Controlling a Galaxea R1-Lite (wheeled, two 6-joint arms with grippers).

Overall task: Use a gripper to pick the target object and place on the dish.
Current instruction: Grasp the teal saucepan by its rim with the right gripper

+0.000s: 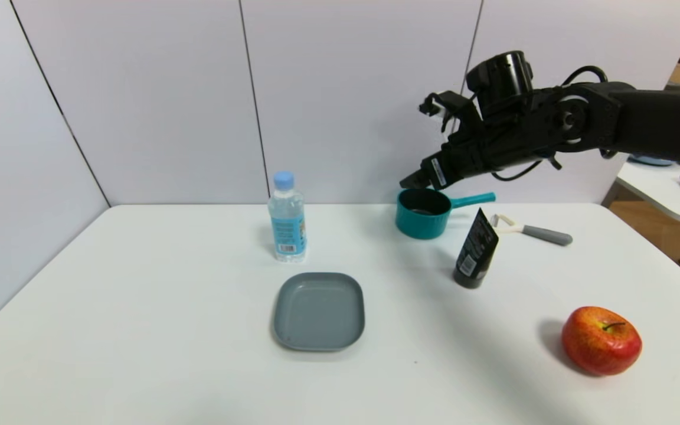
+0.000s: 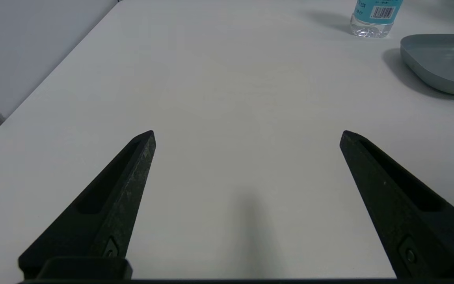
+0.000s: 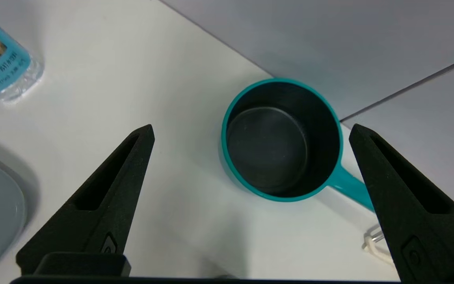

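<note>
**One relation to settle: saucepan below right end effector**

Head view: right end effector (image 1: 414, 177) hovers just above the saucepan (image 1: 423, 212) at the counter's (image 1: 139, 295) far edge; handle points robot-right; dish (image 1: 319, 311) lies nearer, leftward.

Left wrist view: left end effector (image 2: 246, 136) open, empty, well apart.

Right wrist view: fingers (image 3: 105, 197) spread wide, holding nothing; saucepan between them, below.

Matte black right arm (image 1: 641, 121) with a bulky cylinder-shaped wrist module and looping black cables. Its gripper (image 1: 414, 179) carries a white barcode sticker. Close up, each gripper (image 3: 250, 132) has two long, tapering black fingers (image 3: 105, 201), recessed along the inner face, with a small screw near the base.
</note>
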